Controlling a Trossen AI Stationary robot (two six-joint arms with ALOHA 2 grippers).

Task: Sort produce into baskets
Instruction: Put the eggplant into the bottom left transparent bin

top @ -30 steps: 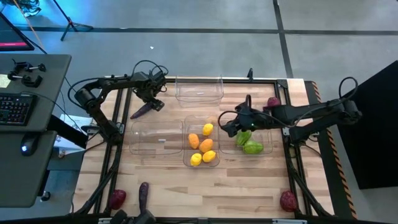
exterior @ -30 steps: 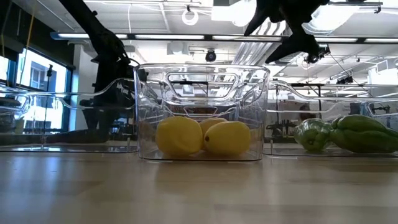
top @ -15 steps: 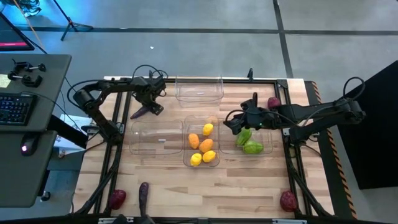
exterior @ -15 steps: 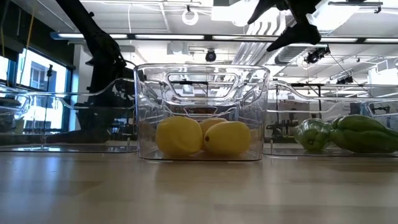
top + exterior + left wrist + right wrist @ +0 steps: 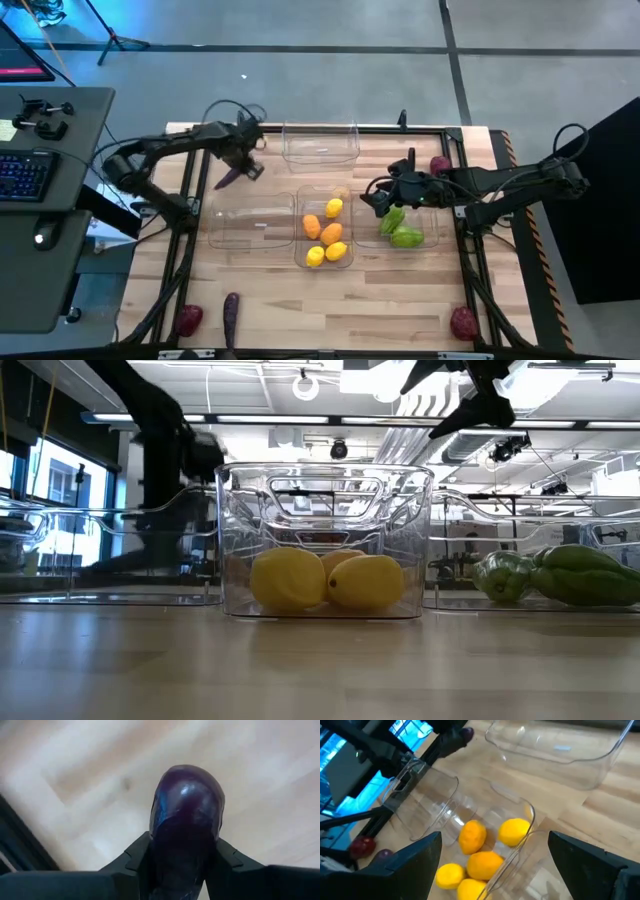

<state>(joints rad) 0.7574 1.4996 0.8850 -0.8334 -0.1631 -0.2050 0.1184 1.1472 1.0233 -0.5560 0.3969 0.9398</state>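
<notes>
The left gripper clamps its jaws on a smooth, likely slippery eggplant, lifted over the surface's far-left part, while the right gripper, jaws spread, hovers above the green-produce basket.

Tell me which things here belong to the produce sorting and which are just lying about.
Job:
long dark purple eggplant held by the left gripper
yellow lemons
green ridged vegetables
dark red round fruit
clear plastic bins
right gripper, open

Lying about:
black keyboard
grey side desk
</notes>
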